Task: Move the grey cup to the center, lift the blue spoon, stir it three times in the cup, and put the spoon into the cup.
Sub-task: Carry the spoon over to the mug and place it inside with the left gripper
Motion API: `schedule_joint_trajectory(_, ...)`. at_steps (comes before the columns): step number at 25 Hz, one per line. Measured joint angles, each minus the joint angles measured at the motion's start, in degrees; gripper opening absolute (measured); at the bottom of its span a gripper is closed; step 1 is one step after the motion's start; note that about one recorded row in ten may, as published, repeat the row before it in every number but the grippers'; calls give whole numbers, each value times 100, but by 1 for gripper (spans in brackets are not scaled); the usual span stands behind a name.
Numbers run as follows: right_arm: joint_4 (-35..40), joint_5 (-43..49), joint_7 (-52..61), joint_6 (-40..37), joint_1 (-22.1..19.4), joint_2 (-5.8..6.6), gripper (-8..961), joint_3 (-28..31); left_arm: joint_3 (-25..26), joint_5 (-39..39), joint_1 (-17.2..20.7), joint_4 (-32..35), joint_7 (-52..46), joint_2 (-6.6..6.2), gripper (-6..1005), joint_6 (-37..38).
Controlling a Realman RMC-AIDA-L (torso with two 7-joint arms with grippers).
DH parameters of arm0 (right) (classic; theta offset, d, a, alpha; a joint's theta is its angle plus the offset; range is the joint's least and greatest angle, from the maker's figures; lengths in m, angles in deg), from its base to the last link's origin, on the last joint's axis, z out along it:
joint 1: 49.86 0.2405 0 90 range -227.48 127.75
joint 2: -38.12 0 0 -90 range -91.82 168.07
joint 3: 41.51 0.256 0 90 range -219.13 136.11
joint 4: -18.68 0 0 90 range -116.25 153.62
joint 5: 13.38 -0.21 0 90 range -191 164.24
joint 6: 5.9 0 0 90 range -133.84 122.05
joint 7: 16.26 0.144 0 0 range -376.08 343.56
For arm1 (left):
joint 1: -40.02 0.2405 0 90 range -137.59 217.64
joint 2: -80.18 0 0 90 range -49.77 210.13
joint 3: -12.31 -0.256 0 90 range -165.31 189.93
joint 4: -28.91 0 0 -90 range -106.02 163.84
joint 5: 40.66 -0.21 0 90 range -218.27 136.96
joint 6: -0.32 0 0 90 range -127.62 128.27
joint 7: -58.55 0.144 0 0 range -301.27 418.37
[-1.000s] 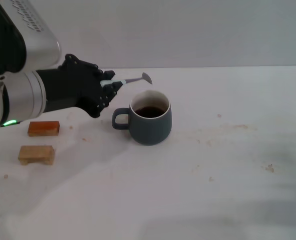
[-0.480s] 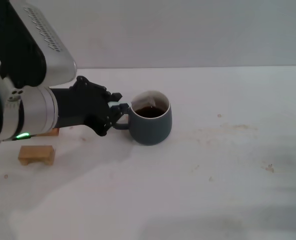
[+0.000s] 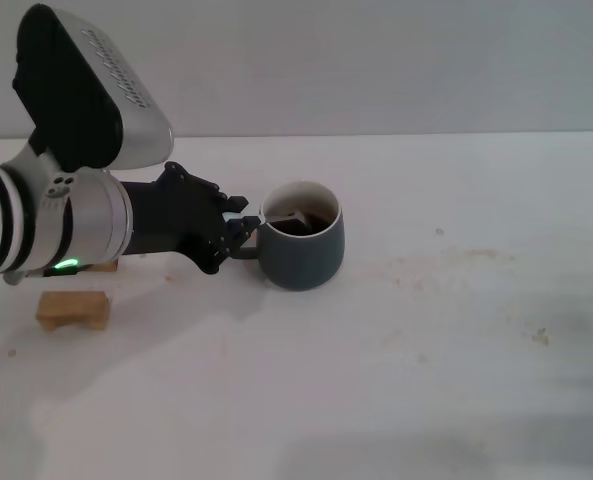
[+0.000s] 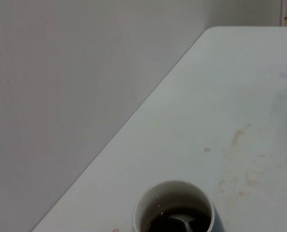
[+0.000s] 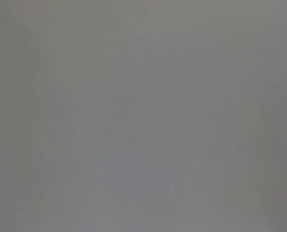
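Lowered since 1 second ago, when it was held in the air above the rim, the blue spoon (image 3: 276, 213) now slants down into the grey cup (image 3: 301, 250), its metal bowl dipped in the dark liquid and its pale handle leaning over the rim on the handle side. From the left wrist view the spoon bowl (image 4: 182, 222) shows as a light shape in the dark drink, inside the cup's white rim (image 4: 175, 207). The cup stands upright near the middle of the white surface (image 3: 426, 360), its loop handle turned toward the robot's left.

Just beside that loop handle sits the left gripper (image 3: 238, 226), black and low over the surface, its fingers (image 3: 234, 212) clenched on the upper end of the spoon handle. Behind it, the left arm's silver and white wrist reaches in from the left edge of the head view, with a small green light on its underside.

Farther left, 2 small wooden blocks lie on the surface: a pale one (image 3: 72, 308) in plain sight, and a darker orange-brown one (image 3: 104, 265) mostly hidden under the arm. Faint brownish stains mark the surface to the right of the cup.

The right wrist view shows only flat grey, and the right gripper is not seen anywhere.
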Motion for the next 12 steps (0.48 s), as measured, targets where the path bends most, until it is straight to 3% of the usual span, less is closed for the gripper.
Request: schedule_joint_trajectory(12, -22, 0, -4, -146, -72, -4, -2, -21, 50, 19, -587, 972, 162, 2, 177, 419)
